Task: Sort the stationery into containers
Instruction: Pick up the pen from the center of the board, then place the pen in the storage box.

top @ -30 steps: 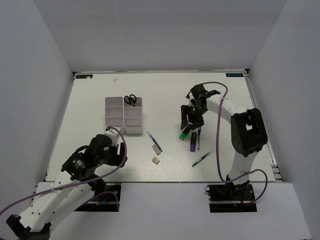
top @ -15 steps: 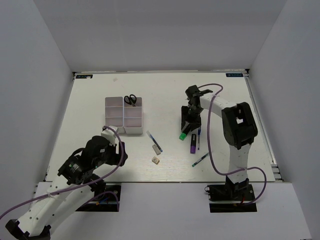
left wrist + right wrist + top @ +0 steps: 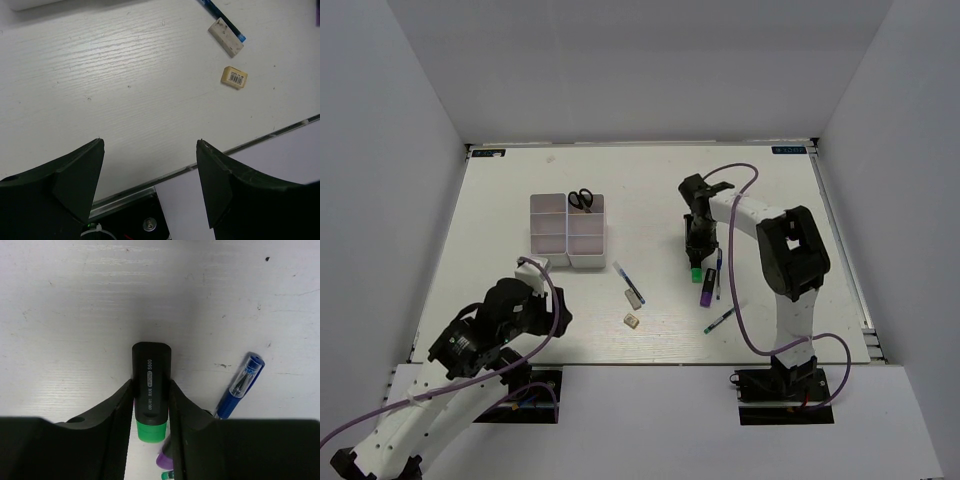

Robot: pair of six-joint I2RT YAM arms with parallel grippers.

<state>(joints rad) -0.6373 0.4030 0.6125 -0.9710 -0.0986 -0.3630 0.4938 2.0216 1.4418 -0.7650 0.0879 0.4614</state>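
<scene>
Right wrist view: the right gripper (image 3: 150,402) has its fingers pressed against both sides of the green highlighter (image 3: 151,365), which lies flat on the table (image 3: 75,300). The grip sits on the black body near the green cap, so the body could swing down on the lift, or the cap could pull off. The purple highlighter (image 3: 165,458) and the blue pen (image 3: 240,385) lie just beside it, low and right in frame, so a crooked lift may drag them along.

Top view now: the white tray (image 3: 532,215) sits upper left, well apart from the grasp, a long carry. Only the scissors (image 3: 581,199) are in it, in the upper right compartment; the other compartments look empty. The left gripper (image 3: 150,145) hangs wide open with nothing in it.
</scene>
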